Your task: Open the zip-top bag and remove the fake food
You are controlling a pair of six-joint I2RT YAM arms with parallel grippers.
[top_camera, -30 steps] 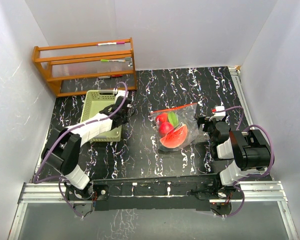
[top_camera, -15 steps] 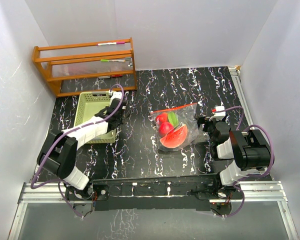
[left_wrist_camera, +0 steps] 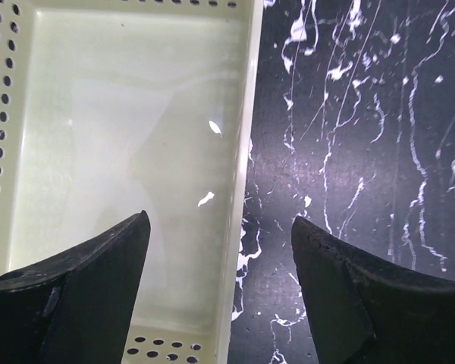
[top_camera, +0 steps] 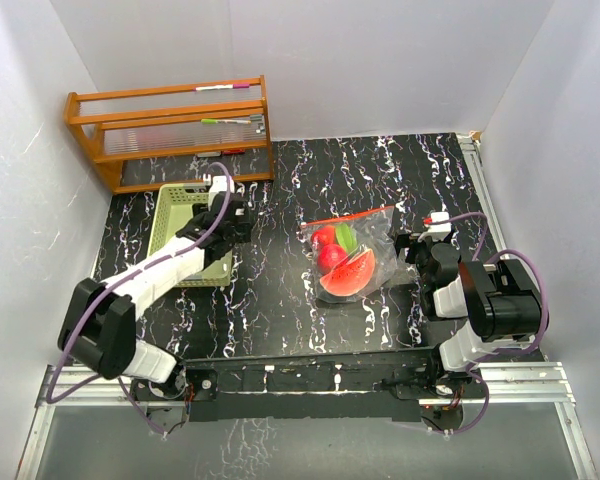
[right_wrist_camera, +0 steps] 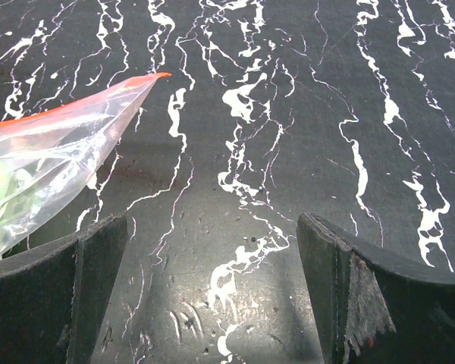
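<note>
White walls [top_camera: 380, 60] box a black, white-veined tabletop [top_camera: 280, 290]. Left gripper [left_wrist_camera: 220, 227] and right gripper [right_wrist_camera: 212, 227] gape empty; clear red-zipped plastic bag [top_camera: 378, 240] lies between.

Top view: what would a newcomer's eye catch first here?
The clear bag in the middle of the dark table, with a red watermelon slice and red fruits inside. Next, the orange rack at the far left, and the open left gripper over the green basket's right rim.

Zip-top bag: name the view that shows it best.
Top external: the whole zip-top bag shows, red zip strip and fake food inside. Right wrist catches only one corner; left wrist shows none of it.
</note>
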